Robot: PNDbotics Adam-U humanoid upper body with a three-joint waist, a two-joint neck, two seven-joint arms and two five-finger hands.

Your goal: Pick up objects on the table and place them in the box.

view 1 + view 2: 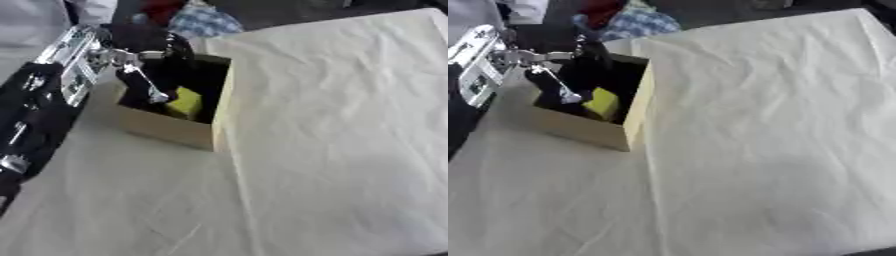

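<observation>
The left hand (144,75) reaches down into the open cardboard box (175,131), which stands near the far left corner of the table (332,150). The arm comes in from the left edge of the view, black with silver joints, and crosses the box's near left wall. Inside the box a yellow object (185,102) lies just right of centre, toward the near side. The fingers (156,95) slant downward just beside the yellow object, and their tips seem to touch its left edge, though the dark interior makes it hard to be sure. Whether the fingers are closed round the object or spread apart cannot be told from either eye view; the hand merges with the shadow in the box.

The table is covered with a pale, creased cloth (763,165) that runs from the box out to the right and near edges. Beyond the far edge of the table, behind the box, lies a blue-and-white checked fabric (203,22), with something red (605,7) just beside it
</observation>
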